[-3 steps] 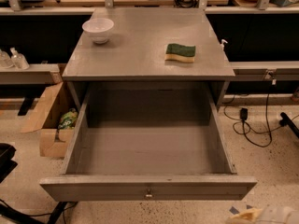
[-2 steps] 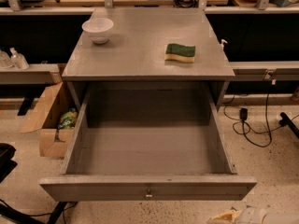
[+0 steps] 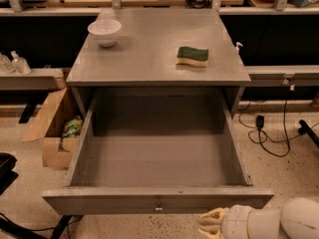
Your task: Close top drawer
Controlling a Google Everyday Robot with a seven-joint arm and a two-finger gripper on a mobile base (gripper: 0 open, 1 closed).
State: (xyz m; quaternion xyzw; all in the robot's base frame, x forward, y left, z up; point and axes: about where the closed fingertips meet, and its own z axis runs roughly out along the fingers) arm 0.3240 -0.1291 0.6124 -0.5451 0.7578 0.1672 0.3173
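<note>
The top drawer (image 3: 158,201) is a wide, deep grey drawer pulled fully out of the grey cabinet (image 3: 159,59). Its inside is empty. Its flat front faces me, with a small metal knob (image 3: 158,206) at the centre. My gripper (image 3: 212,224) is at the bottom edge of the view, just below and to the right of the knob, close to the drawer front. The white arm (image 3: 279,222) reaches in from the bottom right.
A white bowl (image 3: 104,32) and a green and yellow sponge (image 3: 192,56) lie on the cabinet top. An open cardboard box (image 3: 56,128) stands on the floor at the left. Cables (image 3: 271,133) lie on the floor at the right. A dark object (image 3: 6,168) is at the left edge.
My gripper and arm have moved left and down along the bottom edge, toward the middle of the drawer front. The drawer has not moved.
</note>
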